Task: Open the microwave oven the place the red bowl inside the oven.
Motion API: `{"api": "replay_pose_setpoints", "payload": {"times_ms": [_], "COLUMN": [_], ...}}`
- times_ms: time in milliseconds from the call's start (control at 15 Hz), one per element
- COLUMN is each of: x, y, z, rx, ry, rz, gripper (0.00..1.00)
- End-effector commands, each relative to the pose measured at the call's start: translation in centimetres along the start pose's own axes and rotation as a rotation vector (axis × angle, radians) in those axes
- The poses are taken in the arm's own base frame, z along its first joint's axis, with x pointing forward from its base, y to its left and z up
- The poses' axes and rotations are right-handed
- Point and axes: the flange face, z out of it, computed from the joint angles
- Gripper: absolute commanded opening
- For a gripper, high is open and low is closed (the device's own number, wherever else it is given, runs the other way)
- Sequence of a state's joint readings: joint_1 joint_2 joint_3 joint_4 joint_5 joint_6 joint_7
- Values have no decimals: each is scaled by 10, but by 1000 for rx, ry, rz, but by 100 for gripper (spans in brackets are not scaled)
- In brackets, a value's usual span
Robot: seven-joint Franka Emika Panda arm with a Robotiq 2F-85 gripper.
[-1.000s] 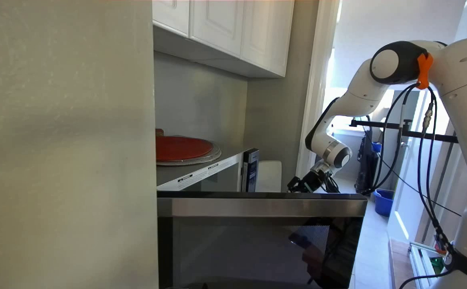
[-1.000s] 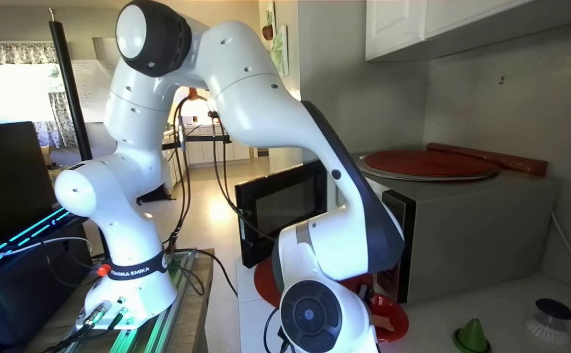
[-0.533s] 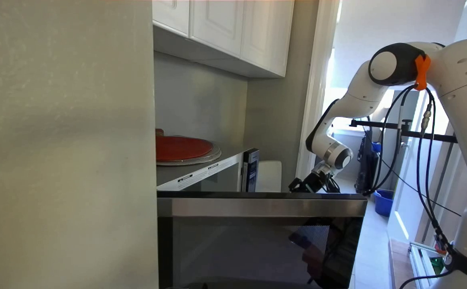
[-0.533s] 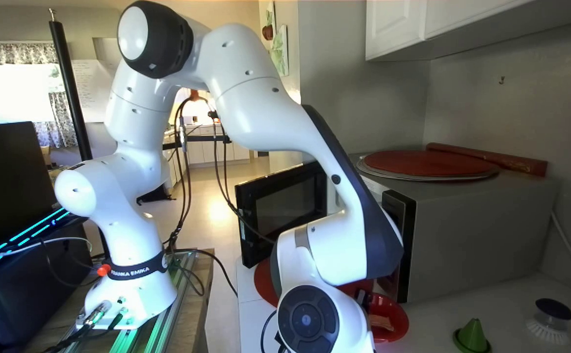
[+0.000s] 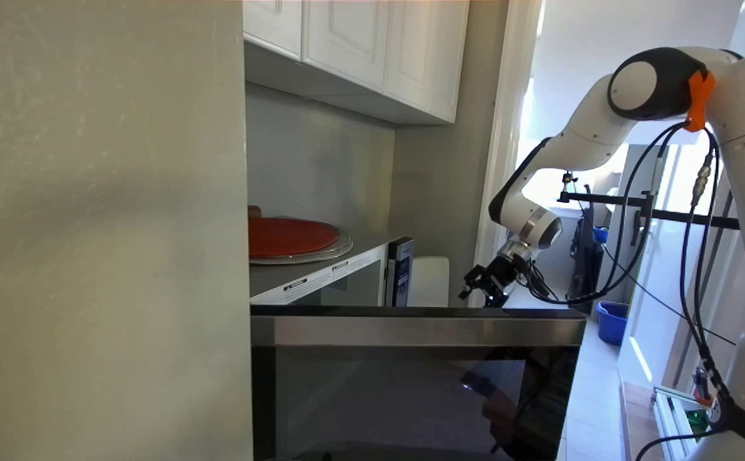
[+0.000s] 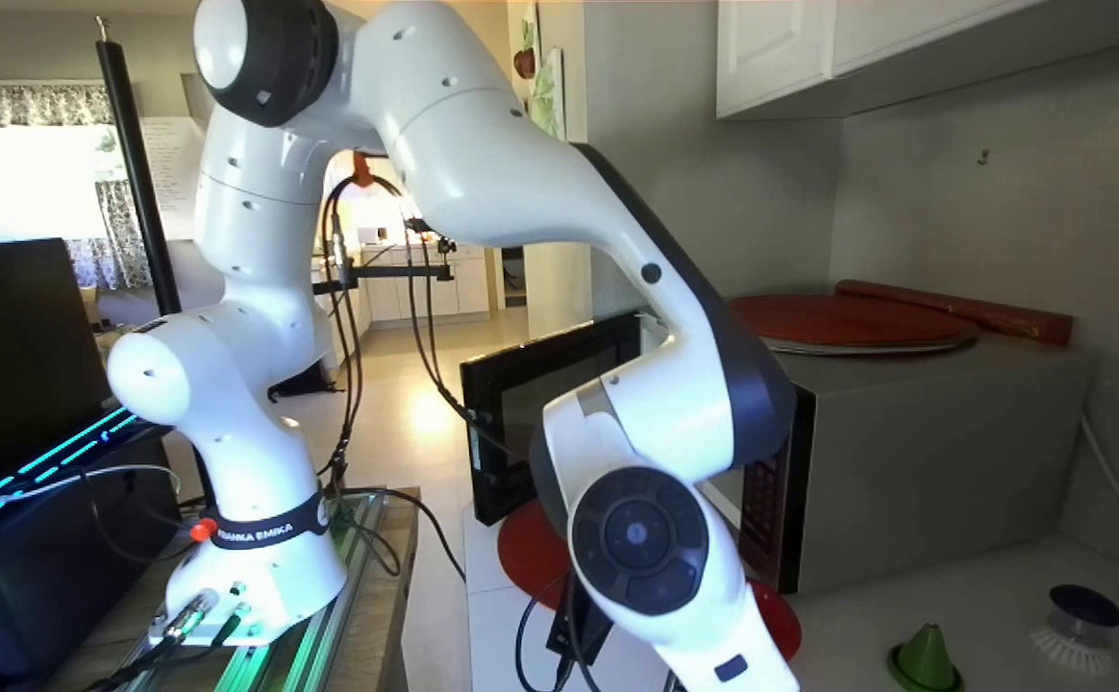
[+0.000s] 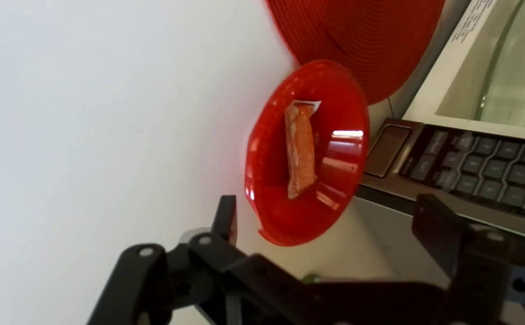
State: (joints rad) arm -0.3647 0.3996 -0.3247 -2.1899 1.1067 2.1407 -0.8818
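Since the earlier frames the arm (image 6: 483, 163) had risen: its elbow (image 6: 281, 62) sat higher, at upper left of an exterior view, and its wrist (image 6: 638, 538) had lifted, at lower centre. The forearm (image 6: 684, 341) sloped down rightward, then folded back to that wrist. Right of centre in an exterior view, the gripper (image 5: 479, 298) pointed down and left, its fingers (image 7: 223, 219) well apart. FRANKA EMIKA stood on the base band (image 6: 257, 533). Print on the pale strip (image 5: 321, 279) of the oven (image 6: 944, 461) was too small to read; its keypad (image 7: 492, 168) seemed to bear digits, though blur left that unsure. The bowl (image 7: 334, 113), an orange packet (image 7: 304, 151) in it, sat on the counter (image 7: 109, 113), mid-frame in the wrist view, just beside the oven, whose door (image 5: 424, 330) stood open.
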Motion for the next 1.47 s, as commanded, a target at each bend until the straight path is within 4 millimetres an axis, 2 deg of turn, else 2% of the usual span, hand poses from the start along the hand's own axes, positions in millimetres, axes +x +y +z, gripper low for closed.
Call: {"api": "replay_pose_setpoints", "payload": {"times_ms": [0, 200, 267, 400, 467, 1400], "x": [-2, -5, 11, 7, 5, 2], "y": [-51, -90, -71, -91, -94, -92], "z": [-40, -56, -48, -54, -54, -54], "rx": [-72, -131, -87, -104, -107, -114], "ry": [38, 62, 50, 65, 66, 65], "rz": [-154, -300, -218, -266, -276, -281], "gripper": [100, 100, 100, 100, 100, 100]}}
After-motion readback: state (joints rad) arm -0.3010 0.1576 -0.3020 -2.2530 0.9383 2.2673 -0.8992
